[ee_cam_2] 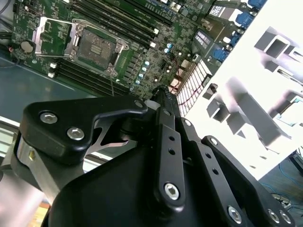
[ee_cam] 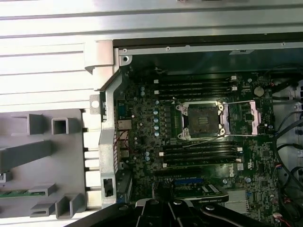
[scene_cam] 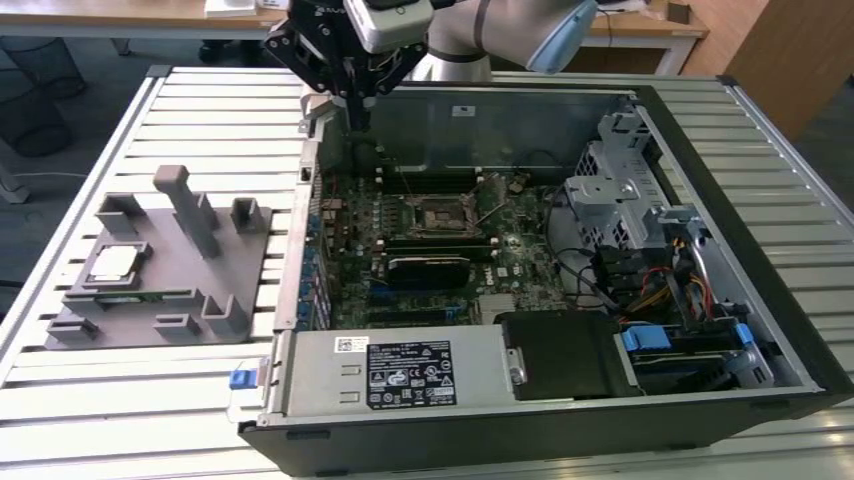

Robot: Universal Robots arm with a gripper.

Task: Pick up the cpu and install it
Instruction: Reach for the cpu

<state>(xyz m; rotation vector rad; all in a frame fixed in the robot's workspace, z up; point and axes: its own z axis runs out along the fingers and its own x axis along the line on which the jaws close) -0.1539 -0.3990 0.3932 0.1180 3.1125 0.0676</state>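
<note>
The cpu (scene_cam: pixel 114 263), a flat square chip with a silvery top, lies on the grey holder block (scene_cam: pixel 200 285) at the exterior view's left, outside the case. My black gripper (scene_cam: pixel 358 120) hangs above the rear corner of the open computer case (scene_cam: pixel 534 420), far from the cpu. Its fingers meet in a point with nothing between them, and the second wrist view shows the gripper (ee_cam_2: pixel 163 93) the same way. The motherboard socket (scene_cam: pixel 437 215) stands open and empty, seen in both wrist views as the socket (ee_cam: pixel 202 120) (ee_cam_2: pixel 97 47), its metal load plate (ee_cam: pixel 253 118) flipped aside.
A green memory stick (scene_cam: pixel 140 297) lies in the holder block near the cpu, among upright grey posts (scene_cam: pixel 180 205). Inside the case are the power supply (scene_cam: pixel 400 372), a drive cage (scene_cam: pixel 614 195) and cable bundles (scene_cam: pixel 654 290). All rest on a slatted metal table (scene_cam: pixel 107 410).
</note>
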